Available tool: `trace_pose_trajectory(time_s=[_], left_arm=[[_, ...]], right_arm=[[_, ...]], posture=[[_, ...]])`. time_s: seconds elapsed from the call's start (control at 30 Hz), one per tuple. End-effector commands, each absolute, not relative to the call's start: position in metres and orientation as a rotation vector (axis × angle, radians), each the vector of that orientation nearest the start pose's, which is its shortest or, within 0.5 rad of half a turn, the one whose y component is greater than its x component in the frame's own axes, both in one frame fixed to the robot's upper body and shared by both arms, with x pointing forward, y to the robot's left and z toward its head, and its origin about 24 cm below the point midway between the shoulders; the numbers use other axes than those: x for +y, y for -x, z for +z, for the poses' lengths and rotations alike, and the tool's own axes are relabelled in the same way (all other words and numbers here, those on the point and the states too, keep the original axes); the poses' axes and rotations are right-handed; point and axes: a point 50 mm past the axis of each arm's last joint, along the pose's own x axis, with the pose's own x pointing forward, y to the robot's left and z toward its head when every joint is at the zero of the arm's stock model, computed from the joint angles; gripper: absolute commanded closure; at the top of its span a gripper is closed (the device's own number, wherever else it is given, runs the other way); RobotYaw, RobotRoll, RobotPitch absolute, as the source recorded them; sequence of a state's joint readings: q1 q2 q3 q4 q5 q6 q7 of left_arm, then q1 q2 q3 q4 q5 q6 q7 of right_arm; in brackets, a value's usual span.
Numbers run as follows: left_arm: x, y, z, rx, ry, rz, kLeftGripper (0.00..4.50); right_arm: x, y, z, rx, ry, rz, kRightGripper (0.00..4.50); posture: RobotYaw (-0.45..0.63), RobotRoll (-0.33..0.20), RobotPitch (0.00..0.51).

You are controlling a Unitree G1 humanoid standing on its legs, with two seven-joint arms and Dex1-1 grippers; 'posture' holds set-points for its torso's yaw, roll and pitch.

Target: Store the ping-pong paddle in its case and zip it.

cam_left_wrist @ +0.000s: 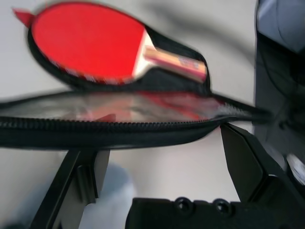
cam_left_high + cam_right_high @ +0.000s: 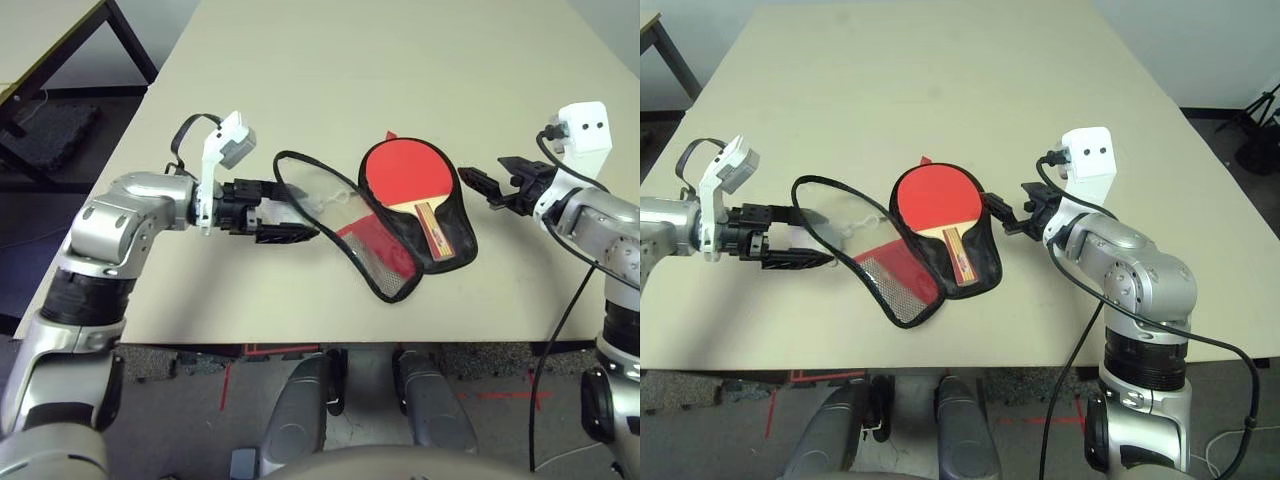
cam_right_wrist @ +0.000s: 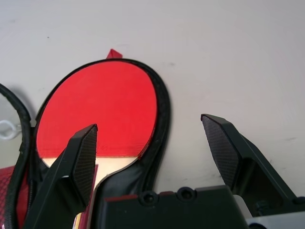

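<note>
Already the ping-pong paddle (image 2: 402, 175) is seen lying red face up in the right half of the case (image 2: 385, 225), handle toward the near edge of the table (image 2: 330, 70), while the left half, the flap (image 2: 330, 215) with its black zipper edging and mesh pocket, is tilted partway up off the tabletop. The step in hand is judged to be folding that flap over the paddle. It would be done well if the raised zipper rim were taken by the left gripper (image 2: 292, 213), whose fingers are spread and set level at the flap's left edge, and carried rightward in an arc so both zipper edges meet all round. The case's right edge would best be steadied by the right gripper (image 2: 485, 187), which is held just right of it with fingers spread, holding nothing. The zipper pull cannot be made out, the lining under the paddle is hidden, and contact between the left fingers (image 1: 83, 176) and the rim cannot be settled.
</note>
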State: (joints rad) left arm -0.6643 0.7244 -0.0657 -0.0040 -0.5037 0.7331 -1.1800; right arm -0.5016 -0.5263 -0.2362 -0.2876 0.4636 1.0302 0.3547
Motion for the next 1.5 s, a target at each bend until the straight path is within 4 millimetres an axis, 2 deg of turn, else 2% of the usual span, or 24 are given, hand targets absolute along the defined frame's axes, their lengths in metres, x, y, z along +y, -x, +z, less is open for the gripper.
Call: trace_pose_trajectory(time_s=[0.03,0.23,0.37,0.57,0.73,0.9,1.07,1.2,1.5], left_arm=[[0.174,-0.311,0.193,0.244,-0.174,-1.217,0.00],[0.143,-0.333,0.187,0.171,-0.154,-1.236,0.00],[0.112,-0.352,0.185,0.122,-0.096,-1.249,0.00],[0.081,-0.377,0.191,0.038,-0.069,-1.215,0.00],[0.066,-0.385,0.206,-0.029,-0.045,-1.215,0.00],[0.066,-0.384,0.217,-0.059,-0.033,-1.239,0.00],[0.075,-0.375,0.233,-0.111,-0.058,-1.255,0.00],[0.086,-0.359,0.240,-0.139,-0.077,-1.237,0.00],[0.119,-0.331,0.217,0.005,-0.094,-1.186,0.00]], right_arm=[[-0.217,-0.300,0.198,0.150,0.026,0.322,0.01],[-0.230,-0.306,0.219,0.068,0.010,0.195,0.01],[-0.236,-0.311,0.231,0.013,-0.012,0.125,0.01],[-0.239,-0.313,0.233,0.007,-0.024,0.109,0.01],[-0.237,-0.314,0.233,0.009,-0.039,0.111,0.01],[-0.237,-0.315,0.228,0.046,-0.102,0.116,0.01],[-0.232,-0.310,0.212,0.157,-0.211,0.180,0.01],[-0.232,-0.300,0.191,0.282,-0.294,0.247,0.01],[-0.255,-0.273,0.165,0.473,-0.419,0.225,0.01]], posture=[[-0.10,0.000,0.194],[-0.11,0.000,0.197],[-0.12,0.000,0.201],[-0.13,0.000,0.202],[-0.13,0.000,0.200],[-0.12,0.000,0.196],[-0.10,0.000,0.195],[-0.08,0.000,0.193],[-0.06,0.000,0.194]])
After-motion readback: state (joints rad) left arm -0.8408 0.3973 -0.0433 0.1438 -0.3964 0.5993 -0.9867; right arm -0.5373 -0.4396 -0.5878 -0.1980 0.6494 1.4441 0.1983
